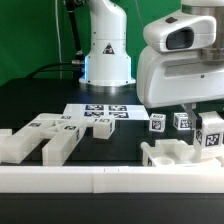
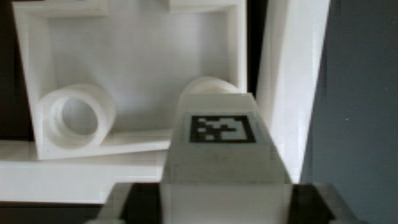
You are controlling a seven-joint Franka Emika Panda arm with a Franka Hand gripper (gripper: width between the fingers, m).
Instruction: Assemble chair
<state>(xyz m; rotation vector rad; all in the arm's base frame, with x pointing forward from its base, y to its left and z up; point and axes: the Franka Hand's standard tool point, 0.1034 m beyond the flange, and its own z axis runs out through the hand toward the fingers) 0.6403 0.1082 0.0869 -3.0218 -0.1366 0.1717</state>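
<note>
In the wrist view a long white tagged block [image 2: 221, 140] stands between my fingers [image 2: 143, 205] and fills the whole gap, so my gripper [image 2: 221, 207] is shut on it. Just beyond it lies a flat white chair piece [image 2: 143, 60] with a raised rim and a round hole [image 2: 75, 115]. In the exterior view my gripper [image 1: 208, 125] hangs low at the right with a tagged block [image 1: 212, 136] in it. Two more small tagged blocks [image 1: 157, 122] [image 1: 181, 120] stand to the exterior view's left of it. A white slotted piece [image 1: 165, 153] lies in front of them.
Chunky white chair pieces [image 1: 52, 135] [image 1: 14, 146] lie at the exterior view's left. The marker board [image 1: 97, 112] lies flat mid-table before the robot base [image 1: 107, 55]. A long white rail [image 1: 110, 180] borders the front edge.
</note>
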